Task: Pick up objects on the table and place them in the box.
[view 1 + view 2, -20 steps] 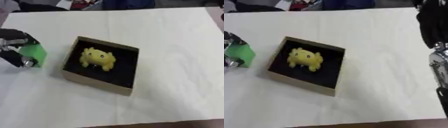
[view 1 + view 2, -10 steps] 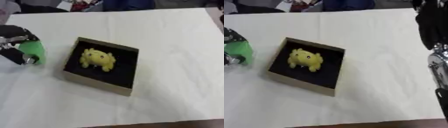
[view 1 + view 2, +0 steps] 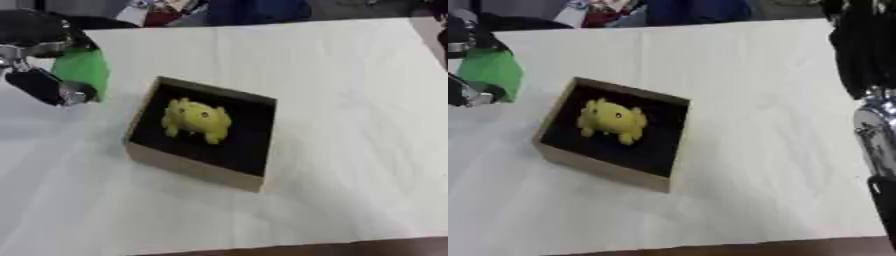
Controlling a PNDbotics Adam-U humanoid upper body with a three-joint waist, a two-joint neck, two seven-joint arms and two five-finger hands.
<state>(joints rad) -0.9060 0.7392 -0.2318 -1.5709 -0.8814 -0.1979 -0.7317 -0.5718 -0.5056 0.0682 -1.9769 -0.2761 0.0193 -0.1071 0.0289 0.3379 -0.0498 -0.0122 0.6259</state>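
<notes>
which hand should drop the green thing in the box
Left. The left hand already has its fingers curled round the green object, just left of the box. The right arm hangs far right, its hand partly seen.

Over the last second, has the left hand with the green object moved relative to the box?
Yes. The left hand, curled round the green object, has lifted and edged toward the box; the box and its yellow toy stay put.

Yellow soft toy (image 3: 197,120) inside black-lined cardboard box (image 3: 194,169); green object (image 3: 81,71) in fingers (image 3: 48,89), left of box.
</notes>
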